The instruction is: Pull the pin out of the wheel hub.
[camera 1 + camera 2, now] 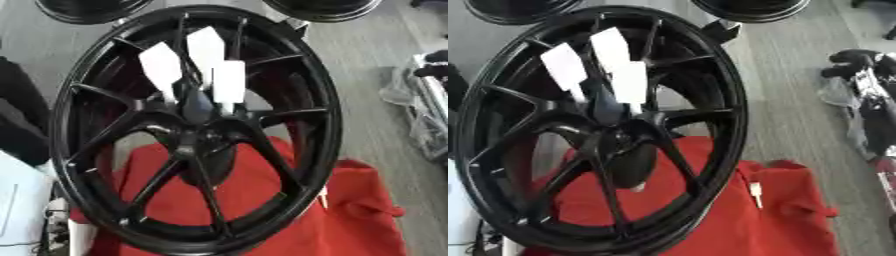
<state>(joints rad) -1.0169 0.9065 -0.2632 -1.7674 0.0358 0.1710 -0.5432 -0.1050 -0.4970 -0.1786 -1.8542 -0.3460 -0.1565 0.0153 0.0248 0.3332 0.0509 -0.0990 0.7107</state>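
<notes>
Item 1, nearest me: wheel (pixel 197 125), black, multi-spoke, lying face up and filling most of both views, its lower rim on the cloth.

Item 2, far left: dark shape (pixel 17 120) at the edge, with a white surface (pixel 22 205) below it; I cannot make out either.

Item 3: hub (pixel 184 134), at the meeting of the spokes.

Item 4: pins (pixel 229 80), three, each with a flat white tab on a narrow stem, side by side, all seated in the hub and rising above it.

Item 5: cloth (pixel 350 220), red, crumpled, under the wheel and spreading right; a small white piece (pixel 755 192) lies on it.

Item 6, top: two more black rims (pixel 324 9), cut off.

Item 7, far right: my right hand and arm, black and silver, over the grey floor (pixel 376 130).

Hands: only the right one shows, and I cannot tell how open they are or what they hold.
</notes>
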